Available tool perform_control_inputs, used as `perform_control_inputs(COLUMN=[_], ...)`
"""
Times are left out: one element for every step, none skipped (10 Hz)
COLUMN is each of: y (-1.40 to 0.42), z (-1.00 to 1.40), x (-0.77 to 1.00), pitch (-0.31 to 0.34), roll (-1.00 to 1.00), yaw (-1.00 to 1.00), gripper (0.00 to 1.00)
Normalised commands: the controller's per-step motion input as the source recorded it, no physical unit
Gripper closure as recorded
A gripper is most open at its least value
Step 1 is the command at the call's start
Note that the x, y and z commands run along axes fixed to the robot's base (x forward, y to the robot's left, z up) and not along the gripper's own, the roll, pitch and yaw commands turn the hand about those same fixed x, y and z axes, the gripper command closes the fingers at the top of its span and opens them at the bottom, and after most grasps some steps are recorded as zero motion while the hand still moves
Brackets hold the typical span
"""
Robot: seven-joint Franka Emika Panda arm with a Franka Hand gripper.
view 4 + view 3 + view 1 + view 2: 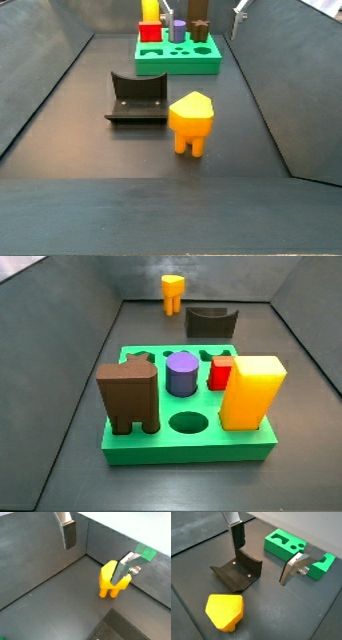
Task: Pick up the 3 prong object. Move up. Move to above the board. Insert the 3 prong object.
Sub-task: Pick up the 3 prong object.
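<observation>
gripper [261, 559] jaws spread wide, holding nothing, touching nothing, hung above the floor near the dark u-notched block [238, 571], 3 prong object [191, 121] upright on floor just beside that block, board [177, 55] beyond it, well apart

Clearance: the 3 prong object [191, 122] is standing alone on the table [80, 130], with open floor showing on every side of it. The hand [261, 553] is hanging with its fingers parted, nothing between them. Obstacles: the fixture [138, 97] is sitting between the piece and the board [178, 57]; brown, purple, red and yellow pieces are crowding the board's top.
</observation>
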Motion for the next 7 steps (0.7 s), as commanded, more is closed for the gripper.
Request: perform_control_inputs(y=[0.03,0.39,0.51,0.66,0.65,0.56,0.43], z=[-0.03,-0.25,-0.25,-0.27,-0.29,-0.30,-0.27], x=[0.00,0.19,0.28,0.33,0.34,0.19,0.17], pitch=[0.000,0.034,0.051,0.027,0.014,0.000,0.000], roll=[0.00,0.08,0.06,0.00,0.00,0.00,-0.02], yaw=[0.00,-0.05,-0.15,-0.21,-0.20,-0.19,-0.13], gripper=[0.00,0.00,0.00,0.00,0.00,0.00,0.00])
